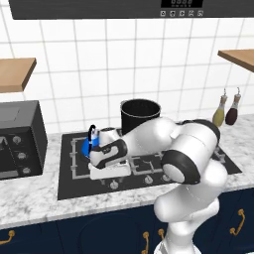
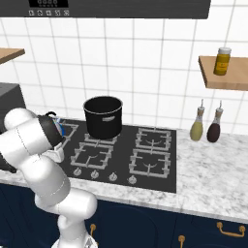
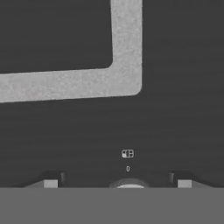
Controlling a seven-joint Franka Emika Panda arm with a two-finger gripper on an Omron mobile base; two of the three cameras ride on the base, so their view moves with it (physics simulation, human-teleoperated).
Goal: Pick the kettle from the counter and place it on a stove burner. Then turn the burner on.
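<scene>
We see the kettle (image 1: 92, 144) sitting on the back-left stove burner (image 1: 79, 158) of the black cooktop, off the speckled tabletop (image 1: 30, 196), so the placing looks done and the burner knob is what remains. In the hand view the gripper (image 3: 118, 183) points straight down at the cooktop's front strip: a rounded pale knob (image 3: 129, 185) sits right at the bottom, midway between the two fingertips (image 3: 50, 183), with a small white "0" mark and icon just above it and the grey bar of a grate (image 3: 124, 52) farther up. So the knob lies directly under the gripper, and the kettle lies behind the hand, toward the wall.

The fingertips stand wide apart with nothing between them; we read the gripper as released and empty.

From the left base view, the arm reaches forward and left with the elbow bent sharply, the hand turned down low over the row of knobs, beside the tall black stockpot (image 1: 140, 115). We judge that the next move needs a short straight descent onto that knob, then a twist.
</scene>
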